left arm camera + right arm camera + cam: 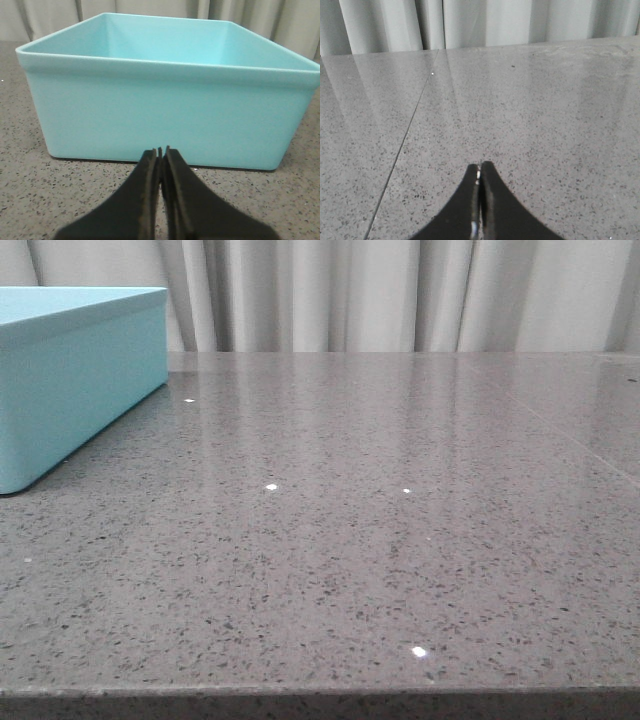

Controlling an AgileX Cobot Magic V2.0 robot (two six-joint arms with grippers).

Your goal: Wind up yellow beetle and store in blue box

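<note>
The blue box [70, 370] stands at the far left of the grey table in the front view. It fills the left wrist view [165, 110]; what shows of its inside holds nothing. My left gripper [160, 152] is shut and empty, low over the table just before the box's near wall. My right gripper [480, 167] is shut and empty over bare table. Neither gripper shows in the front view. The yellow beetle is out of view in all frames.
The speckled grey stone table [350, 540] has a seam line [400, 150] running across it. Pale curtains [400, 290] hang behind the far edge. The table's front edge [320, 695] runs along the bottom of the front view.
</note>
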